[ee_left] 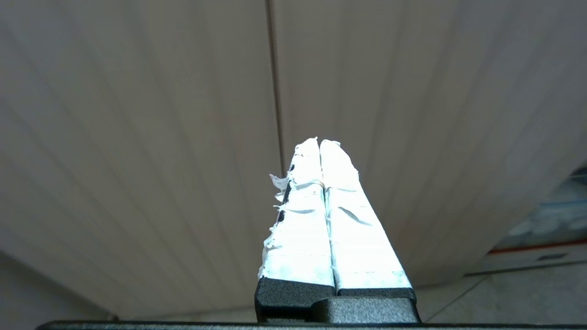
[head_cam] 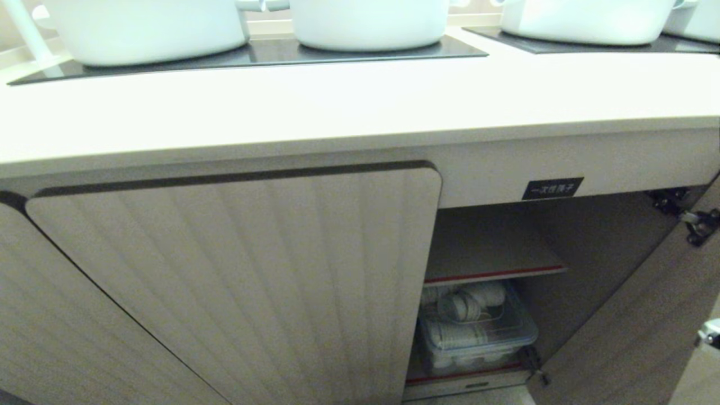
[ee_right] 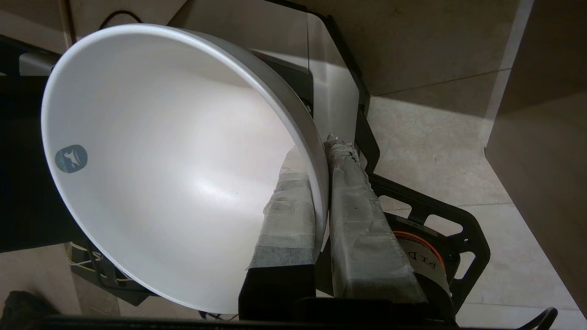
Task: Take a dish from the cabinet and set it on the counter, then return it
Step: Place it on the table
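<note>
The right gripper [ee_right: 321, 183] is clamped on the rim of the glossy, deep white round bowl [ee_right: 151, 165], one taped finger inside and one outside, carrying it tilted above the tiled floor, probably so it clears the cabinet. The left gripper [ee_left: 319, 151] hangs pressed closed and empty before the ribbed beige cabinet door [ee_left: 137, 137]. Farther off, the beige cabinet [head_cam: 236, 270] stands open beneath the cream countertop [head_cam: 337, 107], where the bowl likely goes next.

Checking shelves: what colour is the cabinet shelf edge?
Red, on the shelf edge; clearest in the head view.
</note>
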